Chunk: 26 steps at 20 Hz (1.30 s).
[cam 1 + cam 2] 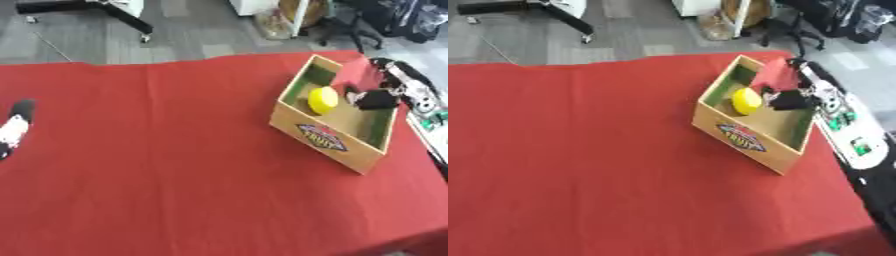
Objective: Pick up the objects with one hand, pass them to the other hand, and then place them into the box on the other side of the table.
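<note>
Left eye view: the right hand [378,95] reaches over the far right wall of the cardboard box [328,142] on the red tablecloth [157,165], fingers curled on a red object [357,72] held above the interior, beside a yellow round object [322,100] lying inside; the left hand [15,127] shows at the left edge, finger state indeterminable. Right eye view: the right forearm [837,117] extends along the table's right edge.

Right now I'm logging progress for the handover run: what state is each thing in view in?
Box: upright on the red table, open-topped.
Yellow object: lying inside the box.
Red object: over the box, held by the right hand.
Left hand: at the table's left edge, holding nothing.
</note>
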Motion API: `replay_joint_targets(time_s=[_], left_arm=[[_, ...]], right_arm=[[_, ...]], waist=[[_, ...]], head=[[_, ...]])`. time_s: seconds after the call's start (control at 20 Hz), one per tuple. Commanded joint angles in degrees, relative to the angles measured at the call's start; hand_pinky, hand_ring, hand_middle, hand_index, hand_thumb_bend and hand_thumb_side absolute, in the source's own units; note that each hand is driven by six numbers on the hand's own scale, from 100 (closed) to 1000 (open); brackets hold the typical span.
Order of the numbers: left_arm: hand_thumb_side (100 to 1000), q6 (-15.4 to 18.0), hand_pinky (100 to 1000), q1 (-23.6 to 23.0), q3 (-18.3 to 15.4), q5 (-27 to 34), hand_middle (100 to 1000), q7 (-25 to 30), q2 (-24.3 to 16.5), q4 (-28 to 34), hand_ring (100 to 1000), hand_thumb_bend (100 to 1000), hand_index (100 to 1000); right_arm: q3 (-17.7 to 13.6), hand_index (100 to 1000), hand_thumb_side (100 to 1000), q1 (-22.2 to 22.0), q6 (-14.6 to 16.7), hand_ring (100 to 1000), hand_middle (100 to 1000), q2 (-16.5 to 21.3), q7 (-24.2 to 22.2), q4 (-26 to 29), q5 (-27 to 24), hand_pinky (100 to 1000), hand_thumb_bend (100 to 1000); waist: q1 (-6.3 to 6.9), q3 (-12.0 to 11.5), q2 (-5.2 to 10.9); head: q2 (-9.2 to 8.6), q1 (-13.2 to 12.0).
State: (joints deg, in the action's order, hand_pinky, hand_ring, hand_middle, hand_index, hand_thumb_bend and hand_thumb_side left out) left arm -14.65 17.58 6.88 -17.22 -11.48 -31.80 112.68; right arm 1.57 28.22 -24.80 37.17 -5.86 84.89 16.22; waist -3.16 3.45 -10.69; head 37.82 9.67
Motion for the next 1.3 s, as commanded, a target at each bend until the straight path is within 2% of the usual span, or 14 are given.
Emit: replay_joint_targets(time_s=[0.05,0.35,0.45,0.5,0.65,0.8,0.9,1.0,1.2,1.3], left_arm=[[325,0.0,775,0.3,-0.9,0.2,599,-0.3,-1.9,1.0,675,409,768],[330,0.0,775,0.1,-0.9,0.2,600,-0.5,-1.9,1.0,676,415,771],[331,0.0,776,0.1,-0.9,0.2,600,-0.5,-1.9,0.9,676,415,771],[333,0.0,776,0.1,-0.9,0.2,600,-0.4,-1.9,0.9,676,417,771],[338,0.0,776,0.1,-0.9,0.1,600,-0.4,-1.8,0.9,676,419,771],[344,0.0,775,0.1,-0.9,0.1,600,-0.5,-1.8,0.9,676,425,771],[350,0.0,775,0.1,-0.9,0.1,600,-0.5,-1.9,0.9,676,431,771],[354,0.0,775,0.1,-1.0,0.1,600,-0.6,-1.9,0.9,676,435,771],[356,0.0,775,0.0,-1.0,0.0,600,-0.6,-1.9,0.9,676,436,771],[357,0.0,775,0.0,-1.0,0.0,599,-0.7,-1.9,0.9,676,435,771]], right_arm=[[-0.8,906,141,0.9,0.6,866,875,1.9,0.0,-0.2,0.9,908,100],[-1.0,942,156,0.8,0.5,874,892,2.0,-0.6,-0.3,1.6,916,122],[-0.9,954,160,0.8,0.9,883,900,2.1,-1.5,-0.3,1.9,927,187],[-0.8,964,148,0.8,1.2,885,903,2.1,-2.0,-0.3,2.1,933,246],[-0.8,982,100,0.9,2.7,890,912,2.4,-4.0,-0.4,2.6,941,327],[-0.9,996,100,0.9,3.6,891,917,2.6,-5.0,-0.8,3.2,942,329],[-1.1,1000,201,1.0,4.1,880,921,2.7,-4.9,-0.9,3.4,937,333],[-1.1,1000,233,1.0,4.5,883,924,2.7,-4.6,-0.9,3.6,941,352],[-1.1,1000,155,1.0,5.0,877,918,2.8,-4.6,-0.9,4.1,941,341],[-1.3,1000,101,1.0,4.6,869,914,2.8,-4.1,-0.7,3.9,936,299]], waist=[[0.12,0.0,0.67],[0.14,0.0,0.69],[0.14,0.0,0.7],[0.14,0.0,0.69],[0.13,0.0,0.67],[0.11,0.0,0.64],[0.11,0.0,0.62],[0.12,0.0,0.61],[0.13,-0.1,0.63],[0.13,-0.1,0.65]], head=[[-0.49,-0.2],[-0.47,-0.1],[-0.5,-0.1],[-0.51,0.0],[-0.43,-0.1],[-0.39,-0.1],[-0.36,-0.2],[-0.35,-0.3],[-0.28,-0.4],[-0.26,-0.5]])
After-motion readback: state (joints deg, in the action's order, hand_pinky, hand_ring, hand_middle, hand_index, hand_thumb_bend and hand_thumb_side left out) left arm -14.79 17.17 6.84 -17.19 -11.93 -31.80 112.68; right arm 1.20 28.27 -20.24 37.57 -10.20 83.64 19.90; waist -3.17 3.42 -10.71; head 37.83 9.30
